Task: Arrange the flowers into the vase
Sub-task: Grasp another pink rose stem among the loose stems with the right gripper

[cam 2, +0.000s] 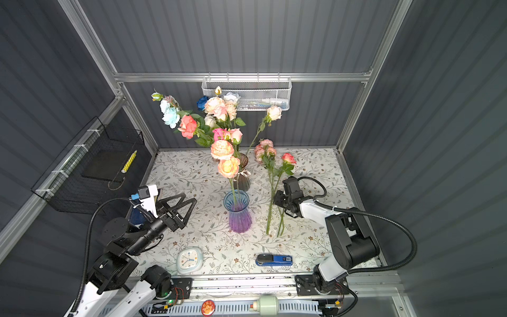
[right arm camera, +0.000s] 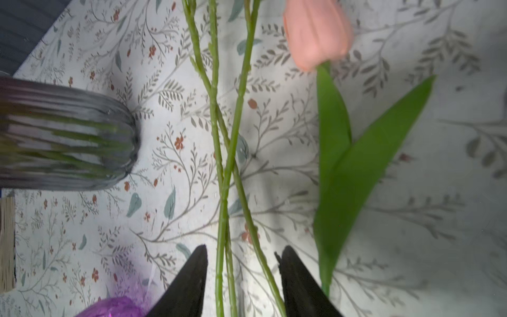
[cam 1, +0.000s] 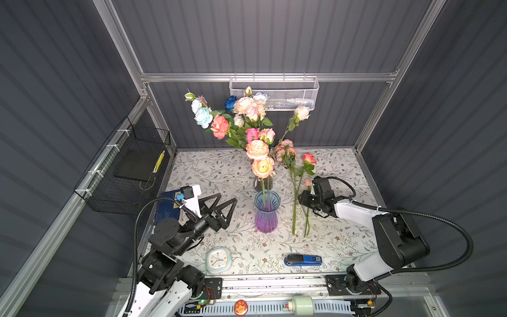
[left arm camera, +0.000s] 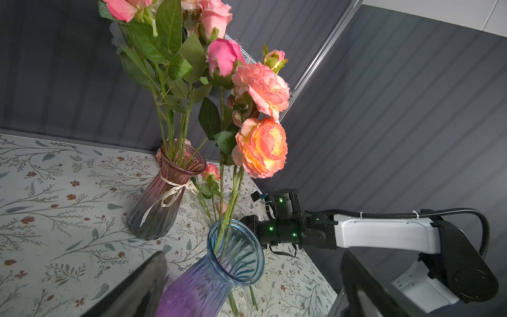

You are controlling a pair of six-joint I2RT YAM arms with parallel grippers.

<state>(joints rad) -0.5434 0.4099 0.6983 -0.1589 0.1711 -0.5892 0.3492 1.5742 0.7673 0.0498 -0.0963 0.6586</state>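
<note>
Several loose flowers (cam 1: 294,219) lie on the floral table (cam 1: 208,170) just right of the blue-purple vase (cam 1: 266,214) in both top views. The right gripper (cam 1: 303,199) is over their stems, and the left gripper (cam 1: 227,198) is spread wide left of the vase. The left wrist view shows peach blooms (left arm camera: 262,148) standing in that vase. In the right wrist view, black fingers (right arm camera: 192,280) stand apart, straddling green stems (right arm camera: 222,219), not closed on them.

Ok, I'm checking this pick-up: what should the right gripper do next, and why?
Probably close the right gripper on the stems. In its wrist view the jaws stand apart astride several stems lying on the table, with none pinched yet. The tulip lies outside them. A firm grip has to come before any lift toward the blue vase.
</note>
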